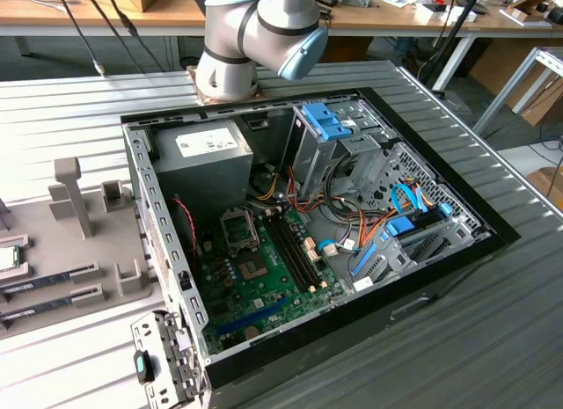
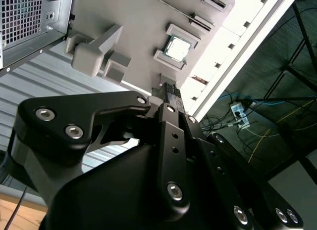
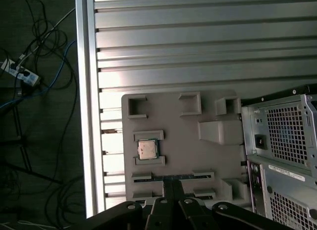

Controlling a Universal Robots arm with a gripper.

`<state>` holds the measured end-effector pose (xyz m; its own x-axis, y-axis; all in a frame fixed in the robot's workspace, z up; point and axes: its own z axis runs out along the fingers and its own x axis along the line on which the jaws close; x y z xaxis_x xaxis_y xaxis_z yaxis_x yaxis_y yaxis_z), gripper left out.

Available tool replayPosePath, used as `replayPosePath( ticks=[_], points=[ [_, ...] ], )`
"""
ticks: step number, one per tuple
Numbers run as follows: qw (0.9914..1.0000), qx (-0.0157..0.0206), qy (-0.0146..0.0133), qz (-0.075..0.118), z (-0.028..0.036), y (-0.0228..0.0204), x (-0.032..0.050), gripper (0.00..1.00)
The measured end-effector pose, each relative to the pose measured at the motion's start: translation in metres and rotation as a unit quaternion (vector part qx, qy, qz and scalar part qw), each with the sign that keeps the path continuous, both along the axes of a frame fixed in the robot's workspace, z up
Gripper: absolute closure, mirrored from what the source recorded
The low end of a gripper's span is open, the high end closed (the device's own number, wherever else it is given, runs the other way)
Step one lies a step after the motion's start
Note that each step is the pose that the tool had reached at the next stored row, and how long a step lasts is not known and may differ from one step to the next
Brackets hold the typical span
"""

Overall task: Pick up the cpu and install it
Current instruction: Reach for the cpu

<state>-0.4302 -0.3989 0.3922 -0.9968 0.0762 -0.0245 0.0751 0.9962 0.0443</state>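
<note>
i'm at the pick-up step: my end effector (image 2: 169,91), closed and empty, hangs well above the cpu (image 3: 147,150) in its slot on the grey tray (image 3: 208,161) beside the case (image 3: 282,136), so grasping, i'd say, calls for opening and centring squarely over it.

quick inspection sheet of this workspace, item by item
surface: ribbed metal table carrying an open computer case
job's things: cpu seated in the grey holder tray, ungripped
clutter: memory sticks in the tray's slots
grippers: gripper hovers over the tray, apart from the cpu
cables: coloured wires inside the case; loose cables on the floor
surroundings: wooden benches behind the table
</note>
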Motion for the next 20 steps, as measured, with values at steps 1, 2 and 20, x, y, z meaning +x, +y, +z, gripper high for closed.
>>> replayPosePath(
  ticks=[1, 2, 20],
  points=[
    [1.00000, 0.0000, 0.0000, 0.000, 0.0000, 0.0000, -0.0005, 0.89],
    [1.00000, 0.0000, 0.0000, 0.000, 0.0000, 0.0000, -0.0011, 0.89],
    [1.00000, 0.0000, 0.0000, 0.000, 0.0000, 0.0000, -0.0113, 0.89]
  ],
)
